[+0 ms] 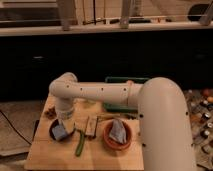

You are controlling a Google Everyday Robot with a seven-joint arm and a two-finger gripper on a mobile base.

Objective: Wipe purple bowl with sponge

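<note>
The purple bowl (pixel 54 133) is a small dark bowl at the left of the wooden table (pixel 50 159). A blue sponge (pixel 60 131) is held over it. My gripper (pixel 62 126) reaches down from the white arm (pixel 95 92) over the bowl. It is shut on the sponge and holds it above the bowl. The arm's wrist hides the fingers and the bowl's far rim.
An orange bowl (pixel 118 141) holding a grey-blue cloth (pixel 118 131) stands to the right. A green pod (pixel 80 145) and a small brown bar (pixel 91 125) lie between the bowls. A green tray (pixel 116 106) sits behind. Small brown bits (pixel 49 113) lie at the far left.
</note>
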